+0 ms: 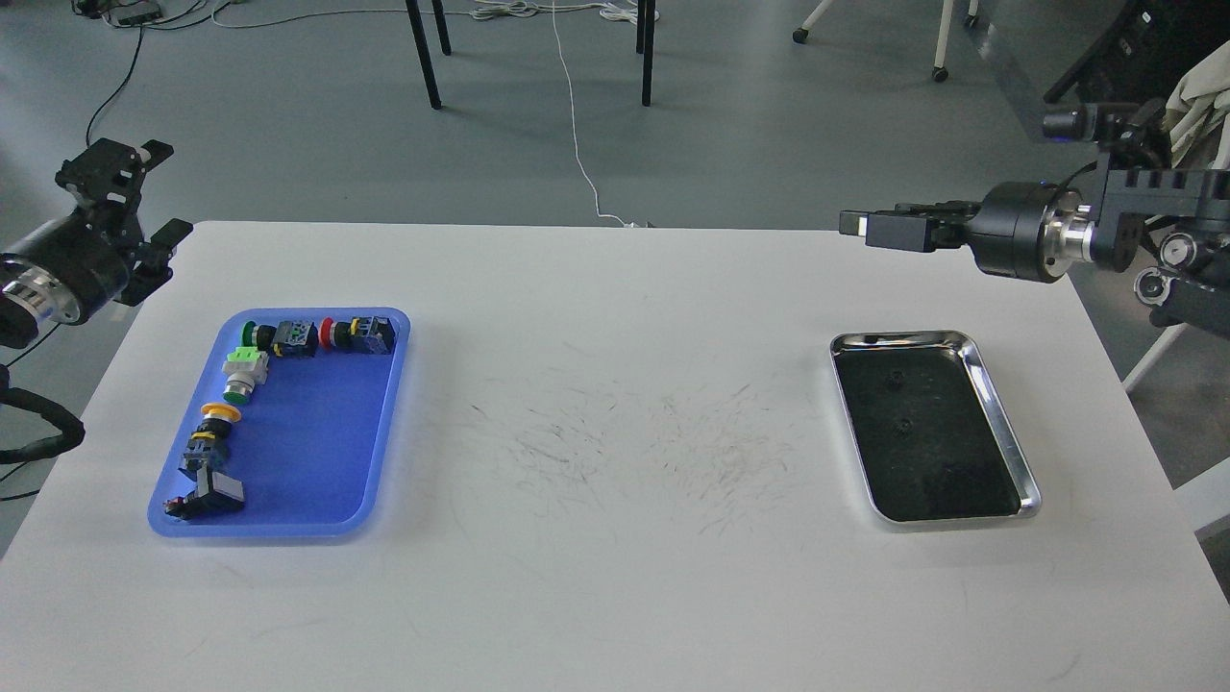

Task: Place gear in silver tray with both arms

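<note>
The silver tray [1001,423] lies at the right of the white table. Two small dark round pieces [896,378] rest on its dark bottom; they are too small to tell whether they are gears. My right gripper [858,225] is raised above the table beyond the tray's far edge and points left. Its fingers look apart, with nothing between them. My left gripper [142,195] hovers off the table's far left corner, open and empty, away from both trays.
A blue plastic tray [317,461] at the left holds several push-button switches [288,338] along its far and left sides. Scuff marks cover the table's middle. Chair legs and a white cable are on the floor beyond the table.
</note>
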Available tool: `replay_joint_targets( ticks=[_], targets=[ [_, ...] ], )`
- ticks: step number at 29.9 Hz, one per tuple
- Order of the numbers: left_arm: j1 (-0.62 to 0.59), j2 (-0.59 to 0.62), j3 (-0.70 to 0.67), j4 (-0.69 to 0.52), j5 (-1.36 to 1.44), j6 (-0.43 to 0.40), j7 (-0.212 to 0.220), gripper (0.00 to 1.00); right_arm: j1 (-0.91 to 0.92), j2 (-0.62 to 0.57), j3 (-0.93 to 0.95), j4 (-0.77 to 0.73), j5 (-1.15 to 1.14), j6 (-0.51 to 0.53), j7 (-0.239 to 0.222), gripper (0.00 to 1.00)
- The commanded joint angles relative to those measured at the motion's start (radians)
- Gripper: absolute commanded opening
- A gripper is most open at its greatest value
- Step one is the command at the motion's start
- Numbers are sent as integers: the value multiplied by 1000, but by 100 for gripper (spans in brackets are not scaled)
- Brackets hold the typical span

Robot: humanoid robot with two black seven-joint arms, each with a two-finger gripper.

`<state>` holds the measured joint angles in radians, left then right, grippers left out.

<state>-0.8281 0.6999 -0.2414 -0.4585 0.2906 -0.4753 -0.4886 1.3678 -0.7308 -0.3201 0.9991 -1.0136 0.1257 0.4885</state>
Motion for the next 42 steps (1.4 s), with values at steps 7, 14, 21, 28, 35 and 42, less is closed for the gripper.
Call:
replay_joint_targets(
  ticks=[7, 14, 21, 28, 35, 42],
  targets=[
    [3, 7, -18, 1, -14, 4, 0, 98, -87, -30, 119, -10, 258, -153, 0, 90],
    [1, 6, -70, 0, -71, 14, 0, 98, -185, -15, 205, -10, 541, -202, 0, 93],
    [-8, 1, -87, 0, -91, 14, 0, 98, -222, 28, 233, -1, 799, -317, 0, 94],
    [-19, -7, -110, -65, -114, 23, 0, 98, -242, 47, 317, 3, 914, -333, 0, 95],
    [-22, -10, -111, -123, -116, 29, 0, 98, -295, 76, 421, -5, 940, -357, 0, 95],
    [-46, -30, -121, -155, -119, 55, 0, 98, -326, 96, 486, -11, 1009, -359, 0, 95]
  ],
)
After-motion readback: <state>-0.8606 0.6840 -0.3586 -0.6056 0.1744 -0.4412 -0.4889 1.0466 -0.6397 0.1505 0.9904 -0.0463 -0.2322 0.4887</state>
